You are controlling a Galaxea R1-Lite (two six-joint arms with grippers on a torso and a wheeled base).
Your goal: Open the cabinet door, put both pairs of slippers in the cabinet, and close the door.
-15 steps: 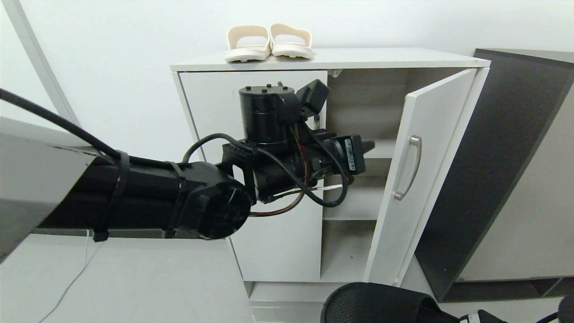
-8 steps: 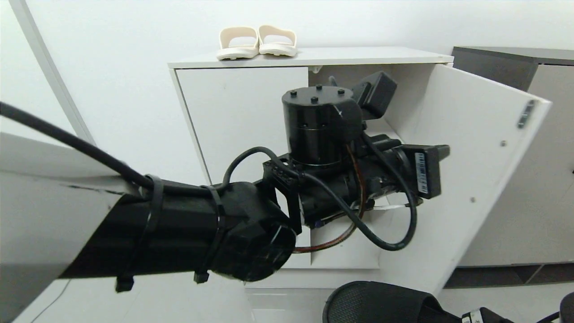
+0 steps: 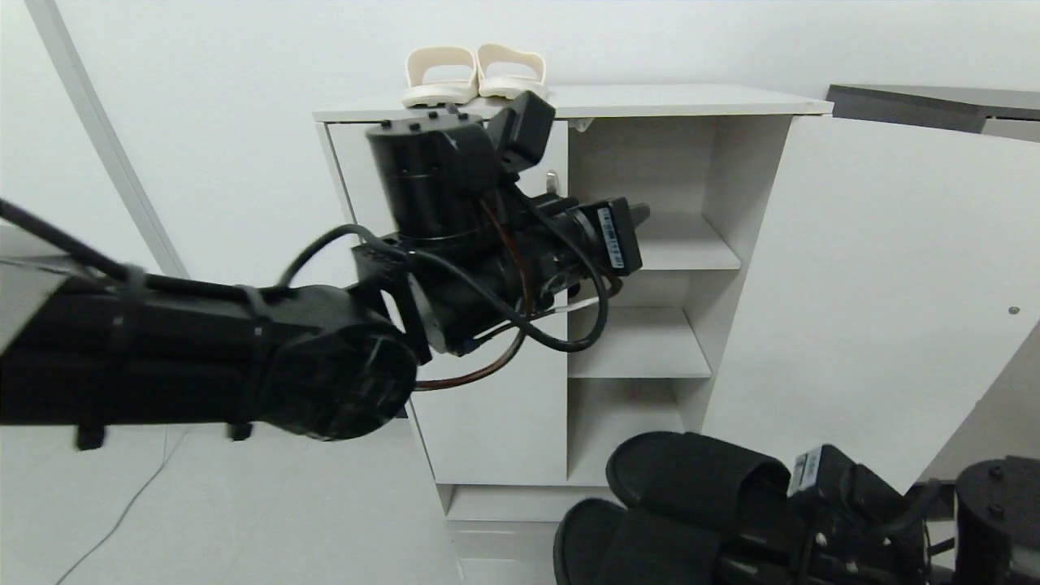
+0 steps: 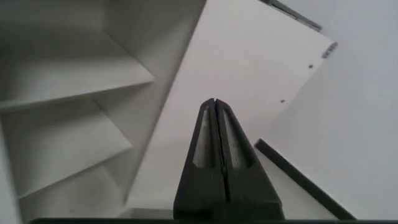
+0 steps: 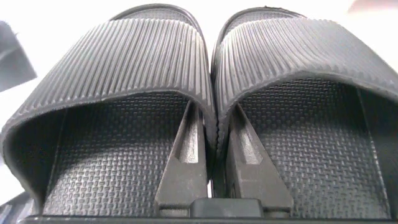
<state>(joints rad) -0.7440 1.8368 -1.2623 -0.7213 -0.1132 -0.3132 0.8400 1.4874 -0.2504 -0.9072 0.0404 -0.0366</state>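
The white cabinet (image 3: 691, 99) has its right door (image 3: 877, 284) swung wide open, baring bare shelves (image 3: 642, 349). A cream pair of slippers (image 3: 475, 73) sits on its top. My left gripper (image 4: 214, 106) is shut with nothing in it; in the head view its tip (image 3: 643, 213) hangs at the opening by the upper shelf. Low in front of the cabinet, a black pair of slippers (image 3: 691, 496) is held side by side. My right gripper (image 5: 216, 109) is shut on the two inner walls of the black slippers (image 5: 143, 62).
The cabinet's left door (image 3: 487, 422) is closed, partly behind my left arm. A dark grey cabinet (image 3: 918, 97) stands right of the open door. A thin cable (image 3: 122, 512) lies on the pale floor at left.
The right door has swung from partly open to wide open. My left arm has drawn back to the left. The black slippers in my right gripper have risen into view. The head view shifted.
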